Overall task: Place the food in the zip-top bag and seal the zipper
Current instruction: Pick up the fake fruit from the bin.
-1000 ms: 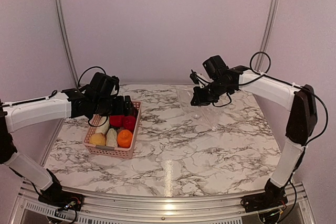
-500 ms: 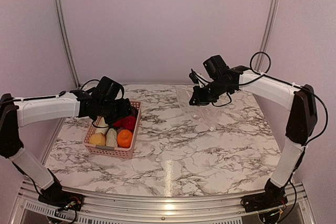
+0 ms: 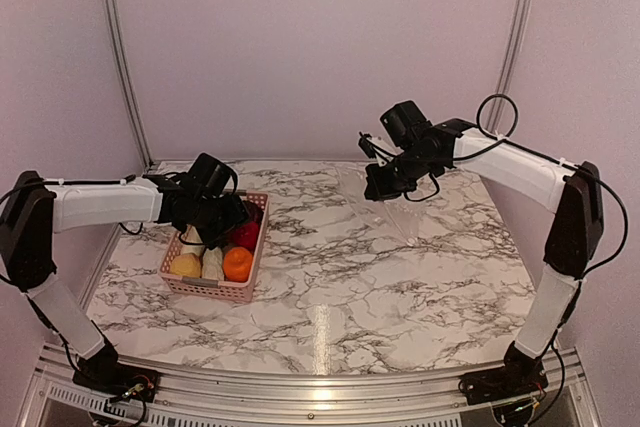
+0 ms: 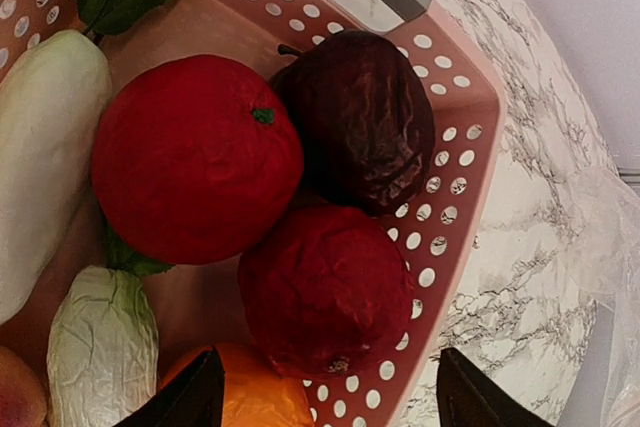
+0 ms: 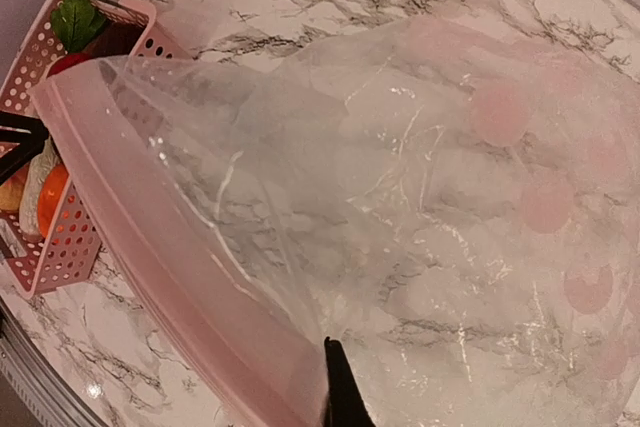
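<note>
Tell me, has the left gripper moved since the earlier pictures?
Yes. The left gripper has dropped from the far rim of the pink basket toward the food inside.

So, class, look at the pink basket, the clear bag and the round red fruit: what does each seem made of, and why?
The pink basket: likely rigid moulded plastic, matte, with even rows of holes. The zip-top bag: thin clear plastic film, glossy; it creases and glints. The round red fruit: perhaps foam or soft plastic; matte, finely wrinkled skin.
</note>
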Controlling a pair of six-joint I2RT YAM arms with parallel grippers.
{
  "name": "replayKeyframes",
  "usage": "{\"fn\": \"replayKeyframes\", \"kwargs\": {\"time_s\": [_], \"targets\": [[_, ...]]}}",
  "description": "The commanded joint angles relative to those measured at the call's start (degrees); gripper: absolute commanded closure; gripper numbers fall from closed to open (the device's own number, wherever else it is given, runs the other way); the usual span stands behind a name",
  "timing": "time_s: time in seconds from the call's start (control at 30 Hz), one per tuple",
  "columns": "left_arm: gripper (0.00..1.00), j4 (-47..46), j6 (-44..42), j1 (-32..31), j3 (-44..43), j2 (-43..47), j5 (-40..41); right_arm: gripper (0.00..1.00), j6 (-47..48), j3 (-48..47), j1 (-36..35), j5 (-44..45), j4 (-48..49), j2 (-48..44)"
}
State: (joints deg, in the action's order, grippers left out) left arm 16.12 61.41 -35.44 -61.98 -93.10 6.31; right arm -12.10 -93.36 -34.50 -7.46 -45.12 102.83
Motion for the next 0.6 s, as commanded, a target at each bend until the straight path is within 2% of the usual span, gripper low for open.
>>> {"fn": "replayKeyframes", "kwargs": {"time_s": [0.0, 0.37, 0.57], "targets": [[0.25, 0.74, 2.62, 1.34, -1.39, -2.89, -2.87, 1.00, 0.40, -2.43, -0.26, -1.48, -1.96, -1.40], [0.26, -1.35, 2.66, 2.39, -6.25, -10.51, -6.79, 1.00, 0.58, -2.38, -0.30, -2.79, -2.34, -1.93], [0.35, -0.90, 2.72, 2.48, -7.37, -10.58, -6.97, 1.00, 0.38, -2.40, -0.28, -2.47, -1.92, -2.01]]}}
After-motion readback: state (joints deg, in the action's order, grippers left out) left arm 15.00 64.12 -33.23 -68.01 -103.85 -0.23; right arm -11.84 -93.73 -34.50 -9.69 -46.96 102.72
